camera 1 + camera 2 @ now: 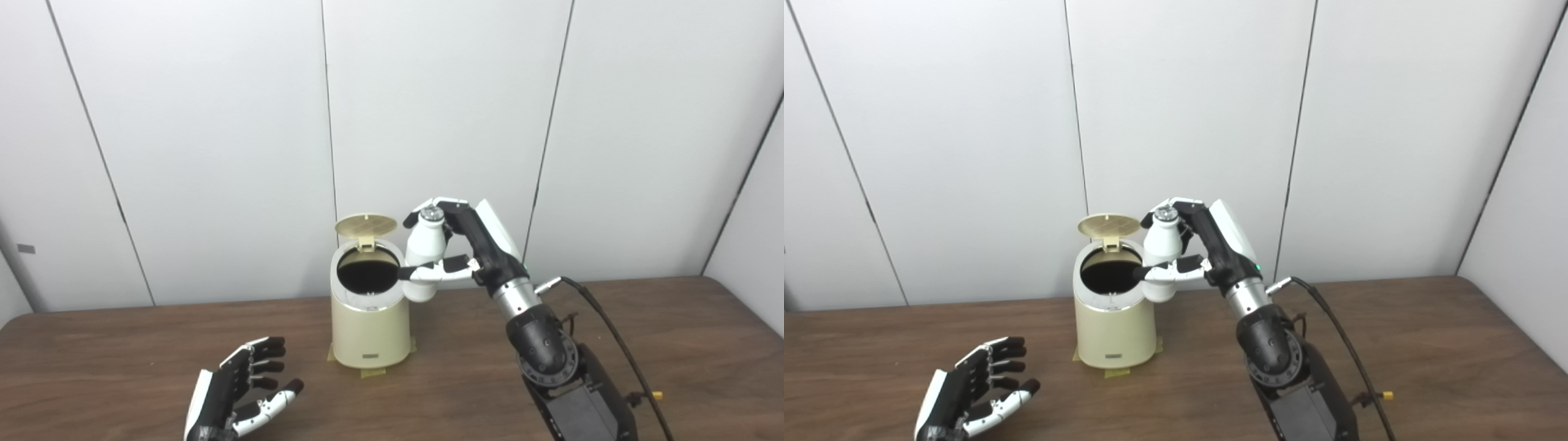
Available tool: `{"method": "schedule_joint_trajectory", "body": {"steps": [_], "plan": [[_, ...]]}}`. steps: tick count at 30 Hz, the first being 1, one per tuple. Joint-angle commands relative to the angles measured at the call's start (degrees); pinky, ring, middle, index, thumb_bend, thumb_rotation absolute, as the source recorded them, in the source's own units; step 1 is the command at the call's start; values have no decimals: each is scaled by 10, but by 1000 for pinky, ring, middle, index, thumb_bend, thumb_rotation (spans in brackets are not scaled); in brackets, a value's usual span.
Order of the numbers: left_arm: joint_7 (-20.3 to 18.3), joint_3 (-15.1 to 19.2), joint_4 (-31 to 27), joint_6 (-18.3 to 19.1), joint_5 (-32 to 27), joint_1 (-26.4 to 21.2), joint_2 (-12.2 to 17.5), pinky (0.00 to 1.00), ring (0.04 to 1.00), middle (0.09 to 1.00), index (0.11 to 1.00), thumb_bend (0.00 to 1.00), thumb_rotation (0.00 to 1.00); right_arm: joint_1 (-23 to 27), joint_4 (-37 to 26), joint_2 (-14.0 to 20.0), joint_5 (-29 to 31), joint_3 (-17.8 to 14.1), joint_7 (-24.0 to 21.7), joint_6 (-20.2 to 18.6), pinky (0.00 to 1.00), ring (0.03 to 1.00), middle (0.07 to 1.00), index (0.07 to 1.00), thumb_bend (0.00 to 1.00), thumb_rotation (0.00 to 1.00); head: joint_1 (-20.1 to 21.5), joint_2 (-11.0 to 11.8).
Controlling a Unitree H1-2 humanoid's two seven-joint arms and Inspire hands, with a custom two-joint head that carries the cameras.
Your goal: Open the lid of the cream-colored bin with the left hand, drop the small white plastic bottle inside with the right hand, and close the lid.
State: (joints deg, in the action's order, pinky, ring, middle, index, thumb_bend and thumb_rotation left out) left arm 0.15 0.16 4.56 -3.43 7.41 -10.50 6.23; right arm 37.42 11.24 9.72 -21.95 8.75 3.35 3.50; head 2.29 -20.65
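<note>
You had the left hand (242, 392) resting low at about 7 o'clock from the bin (370, 324), well apart from it, fingers spread and holding nothing. It played no part at this moment; you were right to leave it clear of the bin's front.

At centre, the cream-colored bin stood upright on the table (122, 361), on what looked like tape tabs at its base. Its lid (366, 226) stood raised on the hinge at the bin's 12 o'clock, and the dark mouth lay fully exposed. The opening step therefore appeared complete.

At the bin's 3 o'clock, the right hand (456, 245) gripped the small white plastic bottle (425, 254) upright, cap up, thumb across its lower body and fingers behind its neck. The bottle hung just beside the rim, its base about level with it and seemingly outside the mouth; contact with the rim could not be confirmed.

The step in hand was the drop. To do it well, you needed to:

1. Carry the bottle toward 9 o'clock until its base sat over the middle of the mouth.
2. Keep it above the rim throughout, since a knock could tip the light bin.
3. Stay clear of the raised lid at 12 o'clock.
4. Release only once centred, then withdraw toward 3 o'clock before closing.
</note>
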Motion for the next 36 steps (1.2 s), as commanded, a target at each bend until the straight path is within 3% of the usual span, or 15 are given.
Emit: {"method": "schedule_joint_trajectory", "body": {"steps": [1, 4, 12, 19, 36], "plan": [[9, 0, -4, -25, 3, -20, -2, 593, 680, 730, 750, 656, 79, 41, -1, -3, -3, 3, 2, 29, 289, 376, 477, 544, 512, 0, -1, 1], [11, 0, -4, -28, 5, -20, -4, 594, 682, 730, 746, 655, 81, 49, 13, -5, -8, 12, -1, 40, 323, 380, 477, 543, 512, 0, -6, 0], [12, -1, -2, -30, 2, -22, -10, 580, 671, 729, 744, 666, 85, 72, 58, -16, -7, 19, 1, 75, 278, 372, 479, 550, 510, 0, -19, -1], [15, -3, -3, -29, 7, -22, -11, 597, 683, 736, 746, 664, 105, 98, 123, -16, -33, 21, 42, 157, 271, 365, 483, 552, 509, 0, -22, 0], [16, -10, -6, -26, 7, -19, -15, 567, 678, 732, 745, 666, 96, 148, 236, -7, -98, 41, 139, 233, 288, 378, 489, 543, 511, 0, -31, -1]]}}
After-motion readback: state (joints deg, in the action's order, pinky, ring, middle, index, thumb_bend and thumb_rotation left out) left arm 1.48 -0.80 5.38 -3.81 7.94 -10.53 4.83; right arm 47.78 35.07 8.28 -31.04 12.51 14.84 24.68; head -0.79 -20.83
